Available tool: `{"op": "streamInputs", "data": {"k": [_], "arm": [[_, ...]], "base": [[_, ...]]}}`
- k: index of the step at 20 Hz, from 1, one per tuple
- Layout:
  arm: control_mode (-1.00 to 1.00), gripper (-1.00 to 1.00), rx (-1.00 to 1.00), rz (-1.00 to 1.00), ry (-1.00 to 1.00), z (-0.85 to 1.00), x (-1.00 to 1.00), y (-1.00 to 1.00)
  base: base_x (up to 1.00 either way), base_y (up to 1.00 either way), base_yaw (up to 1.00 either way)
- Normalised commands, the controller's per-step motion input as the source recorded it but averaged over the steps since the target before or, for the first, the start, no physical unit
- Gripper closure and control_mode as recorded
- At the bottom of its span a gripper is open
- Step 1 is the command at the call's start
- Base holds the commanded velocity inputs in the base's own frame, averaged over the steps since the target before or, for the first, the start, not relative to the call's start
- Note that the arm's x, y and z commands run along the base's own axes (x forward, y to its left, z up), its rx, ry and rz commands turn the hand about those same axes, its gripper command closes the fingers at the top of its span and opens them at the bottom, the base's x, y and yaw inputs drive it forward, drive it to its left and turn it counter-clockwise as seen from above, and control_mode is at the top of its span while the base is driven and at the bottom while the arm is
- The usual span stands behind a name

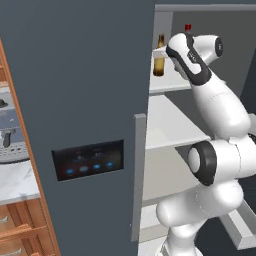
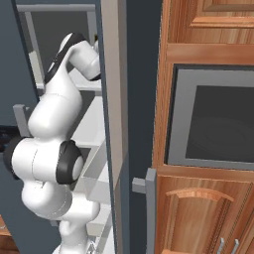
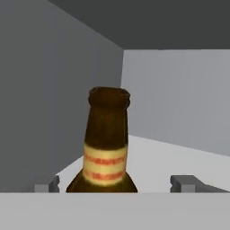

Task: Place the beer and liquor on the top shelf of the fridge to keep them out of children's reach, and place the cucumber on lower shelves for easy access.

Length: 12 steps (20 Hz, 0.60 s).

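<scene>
The beer (image 1: 159,57) stood upright on the top shelf (image 1: 167,85) of the fridge (image 1: 80,100), near the middle of that shelf, back from its front edge, its long axis vertical. From where I stood the arm reached up into the open compartment, its hand level with the bottle and just to the right of it. A red cap (image 1: 188,27) showed above the wrist, further back; that was probably the liquor, though the arm hid its body.

In the hand view the gripper (image 3: 121,183) looked straight at the beer (image 3: 105,143), which rose dead ahead between the two fingertips (image 3: 47,185), one well out to each side. The jaws stood wide, with clear space on both sides of the glass, touching nothing. The bottle seemed to stand on its own on the white board, with the fridge's grey back wall (image 3: 179,99) beyond it.

So the coming move turned on one relation: the bottle lay directly in front of the hand, centred. Pulling straight back along the line of sight should clear it; any sideways drift risked knocking the tall, narrow thing over.

I saw no cucumber.
</scene>
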Motion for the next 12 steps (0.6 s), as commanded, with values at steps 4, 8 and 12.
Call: {"op": "streamInputs", "data": {"k": [4, 8, 12], "arm": [[-1.00, -1.00, -0.09, -0.04, 0.00, 0.00, -0.44, -0.11], [-1.00, -1.00, -0.12, -0.03, 0.00, 0.00, -0.67, 0.00], [-1.00, -1.00, -0.13, -0.06, 0.01, -0.01, -0.77, 0.00]], "base": [[0.00, 0.00, 0.00], [0.00, 0.00, 0.00], [0.00, 0.00, 0.00]]}}
